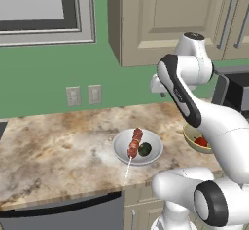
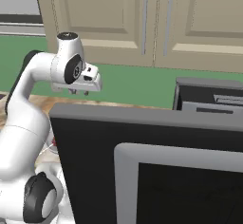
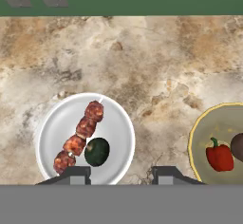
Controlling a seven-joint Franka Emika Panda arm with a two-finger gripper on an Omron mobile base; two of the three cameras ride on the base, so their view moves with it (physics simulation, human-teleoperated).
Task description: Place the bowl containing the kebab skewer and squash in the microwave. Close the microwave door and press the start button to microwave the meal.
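Observation:
The light-grey bowl (image 1: 151, 139) (image 3: 57, 123) sits on the marble counter. In it lie the kebab skewer (image 1: 134, 143) (image 3: 78, 136) and the dark green squash (image 1: 145, 149) (image 3: 97, 152). My gripper (image 3: 122, 175) (image 2: 79, 93) hangs high above the counter, looking straight down. It is open, with nothing between its fingertips (image 3: 78, 174). In the hand view the bowl lies under and to the left of the left fingertip. The microwave (image 1: 234, 91) (image 2: 211, 97) stands at the counter's right end. The microwave door (image 2: 95, 147) is swung open toward the base.
A yellowish bowl (image 1: 193, 140) (image 3: 204, 142) holding a red pepper stands right of the grey bowl, partly behind my arm. Two wall outlets (image 1: 83, 95) are on the green wall. Beige cabinets (image 1: 165, 14) hang above. The counter's front edge (image 1: 63, 195) runs below the bowl.

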